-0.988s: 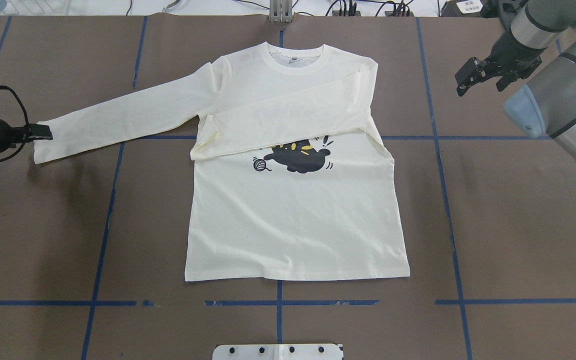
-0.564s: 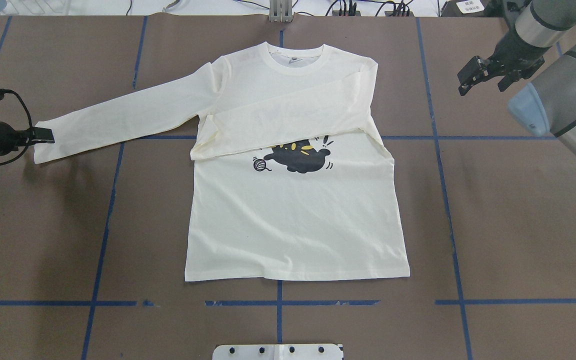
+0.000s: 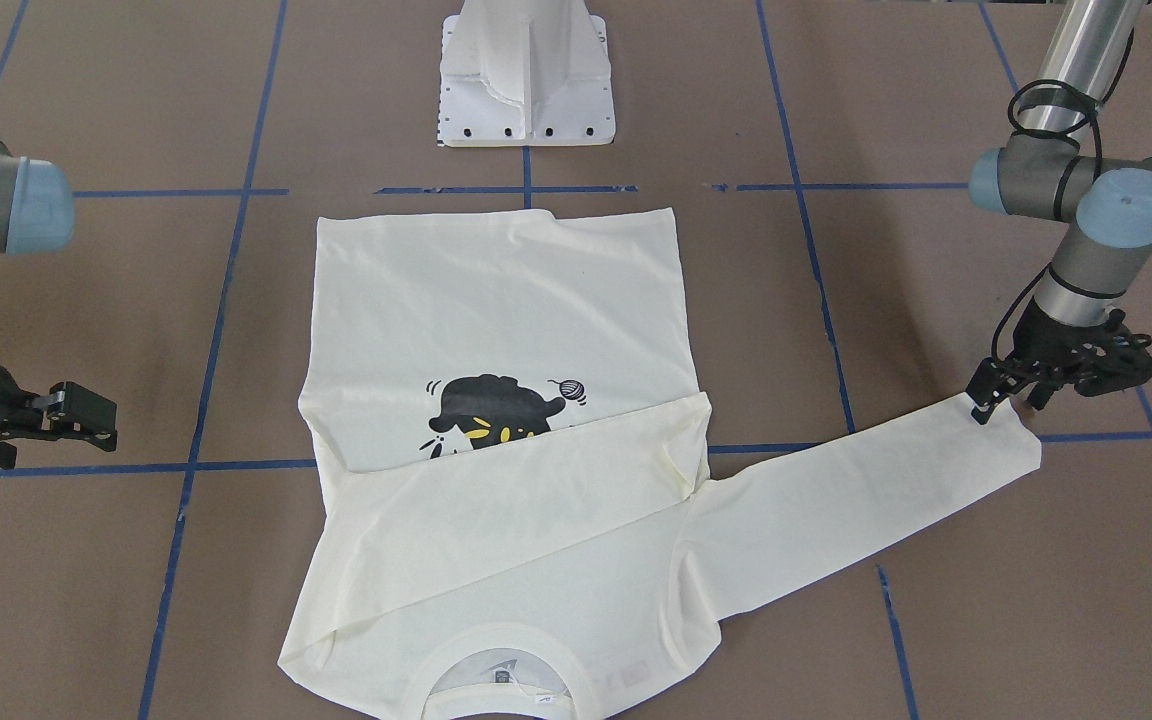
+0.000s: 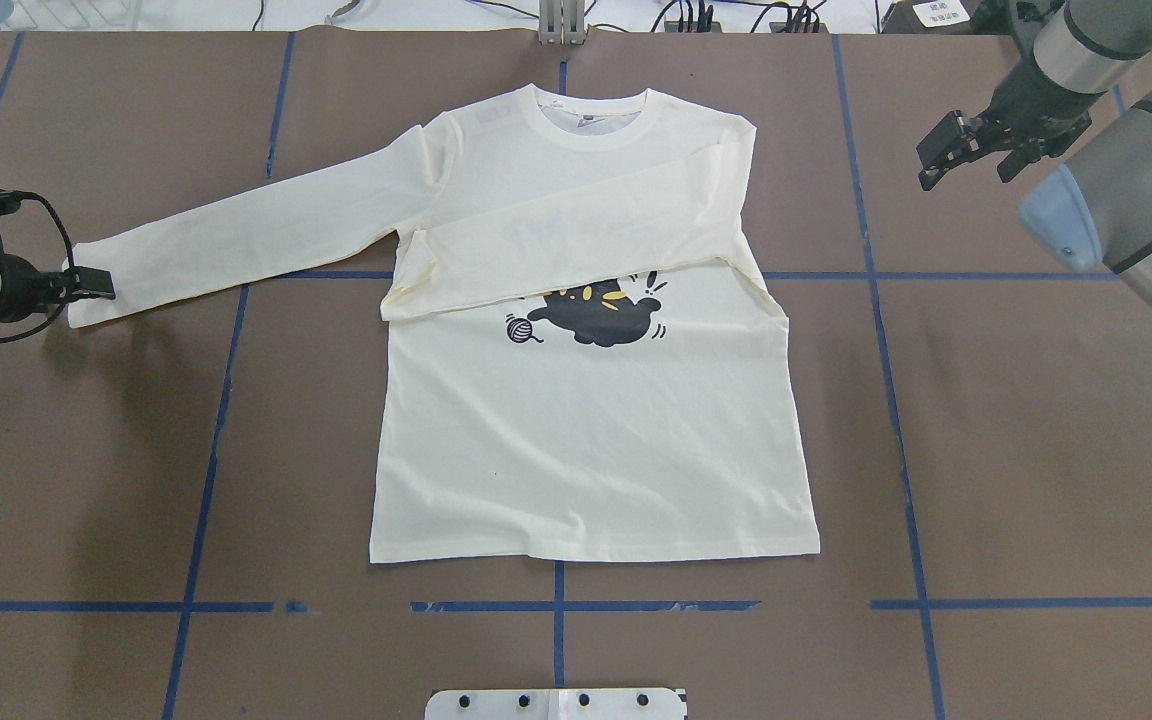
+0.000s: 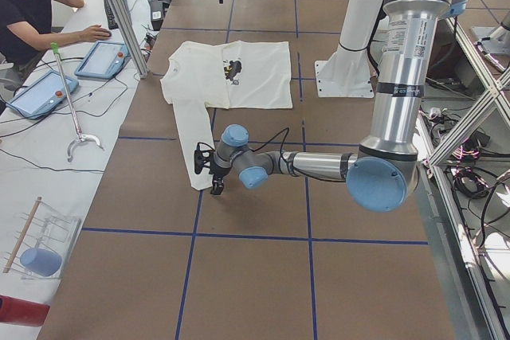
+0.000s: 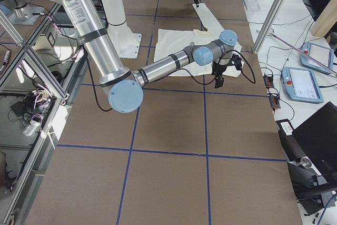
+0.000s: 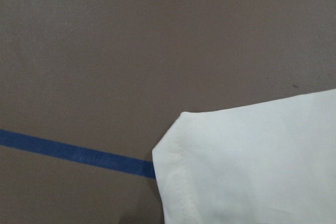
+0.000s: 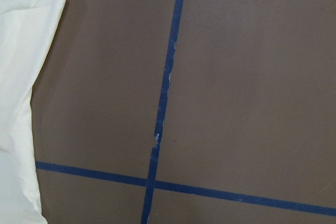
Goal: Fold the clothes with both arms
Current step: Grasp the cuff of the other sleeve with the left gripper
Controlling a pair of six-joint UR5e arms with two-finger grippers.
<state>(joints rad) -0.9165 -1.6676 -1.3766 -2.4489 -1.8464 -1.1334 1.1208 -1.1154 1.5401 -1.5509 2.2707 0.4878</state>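
Observation:
The cream T-shirt [image 4: 586,440] lies flat, cat print [image 4: 596,312] facing up and collar at the far edge. One sleeve [image 4: 576,240] is folded across the chest. The other sleeve [image 4: 256,235] stretches out toward my left arm. My left gripper [image 4: 88,284] hangs over that sleeve's cuff [image 3: 1006,445] with its jaws open and one fingertip at the cuff's corner. The left wrist view shows the cuff corner [image 7: 252,166] on the brown table. My right gripper [image 4: 966,165] hovers open beyond the shirt's far right shoulder, holding nothing. A shirt edge [image 8: 21,77] shows in its wrist view.
The white pedestal base [image 3: 526,75] stands at the robot's side of the table. Blue tape lines [image 4: 216,400] cross the brown surface. A person [image 5: 32,13] sits at a side bench with tablets [image 5: 100,60] beyond the table's far edge.
My left gripper has lowered a little onto the cuff's end. The right gripper has not moved. The shirt has not moved.

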